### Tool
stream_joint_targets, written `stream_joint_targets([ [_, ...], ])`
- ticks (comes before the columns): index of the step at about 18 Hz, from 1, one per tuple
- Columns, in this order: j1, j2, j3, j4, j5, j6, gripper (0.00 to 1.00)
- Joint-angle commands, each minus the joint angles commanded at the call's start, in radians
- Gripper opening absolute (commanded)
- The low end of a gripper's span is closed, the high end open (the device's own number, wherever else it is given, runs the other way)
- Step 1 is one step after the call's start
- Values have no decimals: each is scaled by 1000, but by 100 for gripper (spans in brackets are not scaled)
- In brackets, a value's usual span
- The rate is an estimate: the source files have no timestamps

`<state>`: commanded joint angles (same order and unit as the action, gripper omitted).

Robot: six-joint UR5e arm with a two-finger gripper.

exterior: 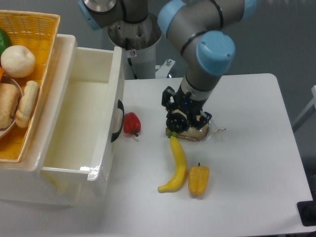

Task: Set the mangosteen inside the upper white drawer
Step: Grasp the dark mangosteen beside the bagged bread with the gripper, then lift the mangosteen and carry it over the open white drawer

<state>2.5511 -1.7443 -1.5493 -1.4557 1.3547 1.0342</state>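
Nowhere any legible writing.

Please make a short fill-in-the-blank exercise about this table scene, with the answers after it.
1. The red pepper lies on the table beside the drawer's black ____.
2. The upper white drawer is pulled open and holds ____ fruit.
3. The banana lies beside a ____ pepper.
4. The gripper is raised above the stem end of the ____.

Answers: handle; no; yellow; banana
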Motion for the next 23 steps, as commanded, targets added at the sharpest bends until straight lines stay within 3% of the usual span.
stream_joint_targets([
  [5,-5,92,-5,-43,-84,-100,32],
  [11,-8,201,-8,-97,-166,-129,32],
  [15,-57,258,-12,-111,-213,-176,34],
  [23,-172,250,-38,-114,-218,-238,35],
])
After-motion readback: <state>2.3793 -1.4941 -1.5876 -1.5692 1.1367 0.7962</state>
